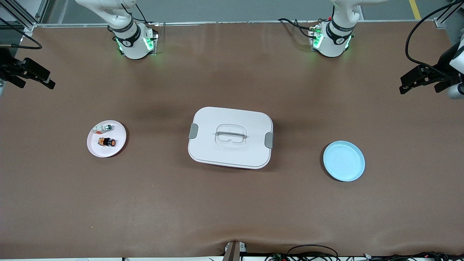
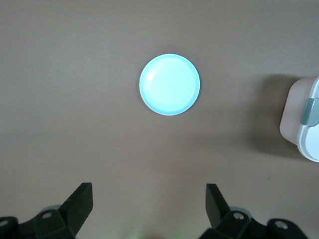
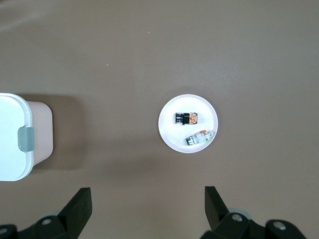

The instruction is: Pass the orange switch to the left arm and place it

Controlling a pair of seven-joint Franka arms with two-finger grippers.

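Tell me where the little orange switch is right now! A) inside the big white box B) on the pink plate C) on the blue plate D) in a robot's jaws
B: the orange switch lies on the pink plate, beside a small silver-and-white part, with neither gripper near it.

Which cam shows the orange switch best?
Right wrist view: the orange switch lies on the pink plate, its orange cap and black body readable. The front view shows it smaller, from high above. The left wrist view misses it, showing the light-blue plate and part of the white box.
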